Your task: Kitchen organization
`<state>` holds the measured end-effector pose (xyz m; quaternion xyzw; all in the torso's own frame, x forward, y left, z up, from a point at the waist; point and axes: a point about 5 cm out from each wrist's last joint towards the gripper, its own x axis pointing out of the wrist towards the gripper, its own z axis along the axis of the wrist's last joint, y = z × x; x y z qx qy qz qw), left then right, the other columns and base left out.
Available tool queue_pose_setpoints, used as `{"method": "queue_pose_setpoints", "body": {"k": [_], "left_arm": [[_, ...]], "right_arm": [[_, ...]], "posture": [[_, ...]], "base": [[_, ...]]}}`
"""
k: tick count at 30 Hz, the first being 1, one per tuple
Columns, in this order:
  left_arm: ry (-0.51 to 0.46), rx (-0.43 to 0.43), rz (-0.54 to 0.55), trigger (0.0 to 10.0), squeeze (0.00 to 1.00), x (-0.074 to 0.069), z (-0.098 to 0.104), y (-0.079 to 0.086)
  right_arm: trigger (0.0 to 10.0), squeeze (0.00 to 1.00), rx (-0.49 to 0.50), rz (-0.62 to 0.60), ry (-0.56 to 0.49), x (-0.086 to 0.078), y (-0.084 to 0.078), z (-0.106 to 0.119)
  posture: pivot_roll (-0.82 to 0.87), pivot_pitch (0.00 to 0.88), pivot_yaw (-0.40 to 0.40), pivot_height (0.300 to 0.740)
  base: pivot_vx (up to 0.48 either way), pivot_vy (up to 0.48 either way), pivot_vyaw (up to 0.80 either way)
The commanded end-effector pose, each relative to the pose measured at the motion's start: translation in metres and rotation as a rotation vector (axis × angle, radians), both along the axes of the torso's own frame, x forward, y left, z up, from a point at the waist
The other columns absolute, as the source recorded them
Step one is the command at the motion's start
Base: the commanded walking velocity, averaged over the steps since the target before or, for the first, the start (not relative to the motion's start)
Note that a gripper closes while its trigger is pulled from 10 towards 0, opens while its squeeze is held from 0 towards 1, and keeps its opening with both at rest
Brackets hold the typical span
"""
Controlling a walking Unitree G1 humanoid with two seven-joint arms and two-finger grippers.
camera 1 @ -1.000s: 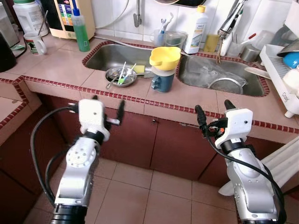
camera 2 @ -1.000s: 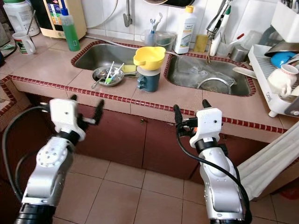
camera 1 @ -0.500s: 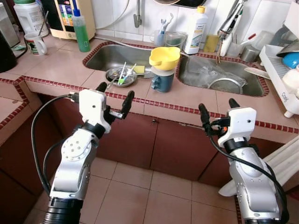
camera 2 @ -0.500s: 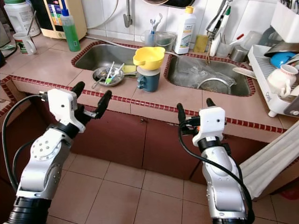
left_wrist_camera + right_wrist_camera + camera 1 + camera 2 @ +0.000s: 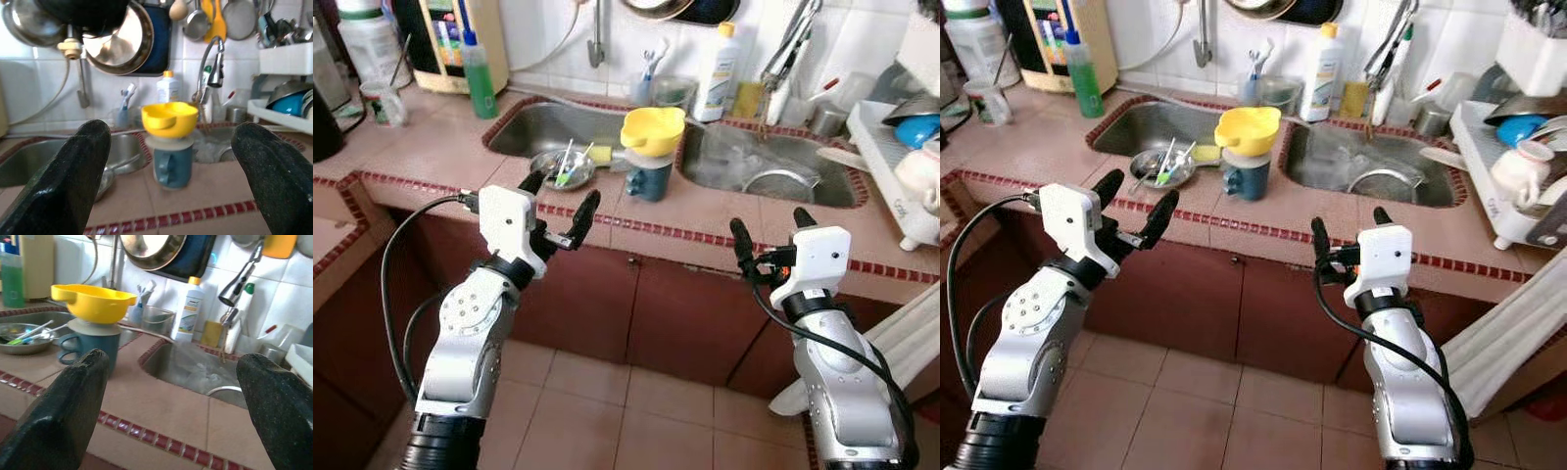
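Straight ahead of the left gripper [image 5: 558, 201], the blue mug [image 5: 646, 176] under the yellow funnel [image 5: 652, 128] is standing upright between the sinks [image 5: 538, 125]; left fingers are spread, nearer than the spread right gripper [image 5: 770, 239].

1. The dish rack [image 5: 891, 137] on the far right runs off the frame edge, so half of it is just gone.
2. Whatever's in the metal bowl [image 5: 560, 166] by the sink is too small to make out.
3. Hanging pans [image 5: 117, 34] are cropped at the top.
4. The blue mug [image 5: 648, 176] has its rim hidden under the yellow funnel [image 5: 652, 129].
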<state>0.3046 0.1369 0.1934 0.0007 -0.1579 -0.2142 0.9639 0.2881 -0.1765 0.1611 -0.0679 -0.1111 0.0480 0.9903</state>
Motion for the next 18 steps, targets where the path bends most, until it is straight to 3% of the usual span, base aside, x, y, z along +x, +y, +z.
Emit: {"method": "queue_pose_setpoints", "body": {"k": [1,18], "left_arm": [[-0.012,0.003,-0.015,10.0,0.0,-0.0004,0.0046,-0.0014],[-0.016,-0.003,-0.012,10.0,0.0,0.0002,0.007,-0.0002]], "right_arm": [[10.0,0.0,-0.003,-0.001,-0.036,-0.001,-0.0007,0.0085],[10.0,0.0,-0.006,0.007,-0.037,0.0004,0.0007,0.0092]], "posture": [[-0.1,0.0,-0.037,0.74],[-0.1,0.0,-0.041,0.74]], "base": [[0.394,0.0,0.0],[0.403,0.0,0.0]]}}
